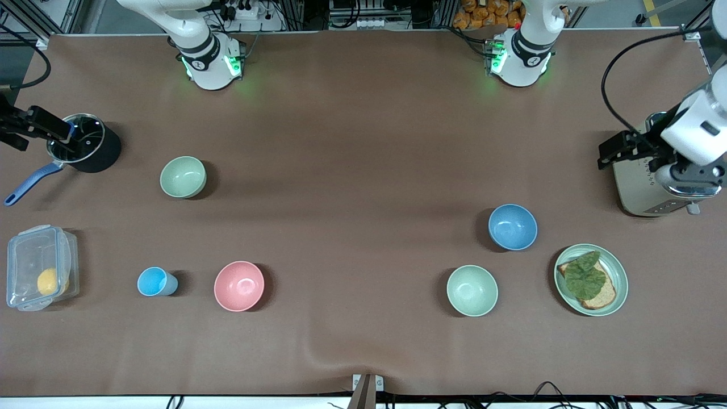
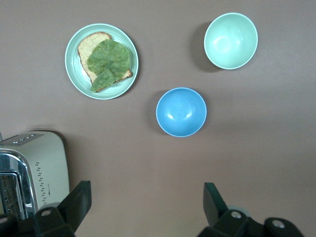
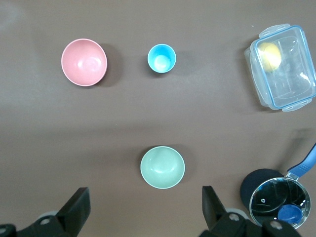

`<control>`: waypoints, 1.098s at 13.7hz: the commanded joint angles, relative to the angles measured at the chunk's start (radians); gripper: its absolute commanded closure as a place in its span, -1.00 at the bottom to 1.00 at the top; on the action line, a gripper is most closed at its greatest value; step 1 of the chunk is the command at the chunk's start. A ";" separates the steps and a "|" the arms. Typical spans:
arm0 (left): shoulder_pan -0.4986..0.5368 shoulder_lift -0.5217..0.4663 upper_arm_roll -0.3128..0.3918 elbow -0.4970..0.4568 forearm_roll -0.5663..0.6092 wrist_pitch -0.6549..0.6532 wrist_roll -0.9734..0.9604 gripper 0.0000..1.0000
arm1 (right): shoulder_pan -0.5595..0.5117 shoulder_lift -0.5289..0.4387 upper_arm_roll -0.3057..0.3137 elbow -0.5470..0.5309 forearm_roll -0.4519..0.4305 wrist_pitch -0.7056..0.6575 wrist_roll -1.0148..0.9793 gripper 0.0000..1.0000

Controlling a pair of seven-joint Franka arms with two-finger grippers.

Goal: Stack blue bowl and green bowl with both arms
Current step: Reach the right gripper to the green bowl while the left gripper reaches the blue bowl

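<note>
While both arms move high over their own ends of the table (image 1: pixel 363 142), the front view shows the blue bowl (image 1: pixel 513 227) standing upright toward the left arm's end, with one green bowl (image 1: pixel 472 290) near it but apart, nearer the front camera. A green plate (image 1: pixel 591 279) carrying bread and a leaf lies beside those two, closer to the table's end, and a toaster (image 1: pixel 642 187) stands farther from the camera than the plate. The left gripper (image 1: pixel 610 149) hangs over the toaster, its fingers spread and holding nothing. Toward the right arm's end sit a second green bowl (image 1: pixel 183 177), a pink bowl (image 1: pixel 239 286), a small light-blue cup (image 1: pixel 154 282), a clear box (image 1: pixel 40 275) with a yellow fruit inside, and a black saucepan (image 1: pixel 85 143) with a blue handle. The right gripper (image 1: pixel 42 126) hangs over the saucepan, fingers likewise apart and empty.

In the left wrist view, the spread fingers (image 2: pixel 79 200) frame bare table, with the blue bowl (image 2: pixel 181 112) between the plate (image 2: pixel 74 74) and the green bowl (image 2: pixel 231 40), touching neither.

In the right wrist view, the spread fingers (image 3: pixel 79 207) flank the second green bowl (image 3: pixel 162 167) from above, the pink bowl (image 3: pixel 84 62), the cup (image 3: pixel 162 58) and the box (image 3: pixel 284 69) well apart from it.
</note>
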 commanded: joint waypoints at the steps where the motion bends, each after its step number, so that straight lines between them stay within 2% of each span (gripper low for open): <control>1: 0.002 0.027 0.002 0.031 -0.010 -0.005 -0.002 -1.00 | -0.004 0.022 -0.006 -0.004 -0.027 -0.003 -0.011 -1.00; 7: 0.017 0.061 0.005 0.034 -0.016 -0.002 0.001 -1.00 | 0.022 0.117 -0.003 0.000 -0.184 0.007 -0.052 -1.00; 9: 0.017 0.067 0.005 0.034 -0.014 0.001 0.013 -1.00 | 0.013 0.136 0.000 -0.015 -0.141 0.016 -0.055 -1.00; 11: 0.013 0.083 0.005 0.034 -0.011 0.013 0.012 -1.00 | -0.022 0.133 -0.003 -0.078 -0.022 0.034 -0.054 -1.00; 13: 0.016 0.109 0.005 0.034 -0.011 0.022 -0.002 -1.00 | -0.050 0.089 -0.003 -0.223 0.041 0.139 -0.055 -1.00; 15: 0.017 0.144 0.004 0.034 -0.014 0.034 0.000 -1.00 | -0.045 0.023 -0.003 -0.376 0.042 0.253 -0.055 -1.00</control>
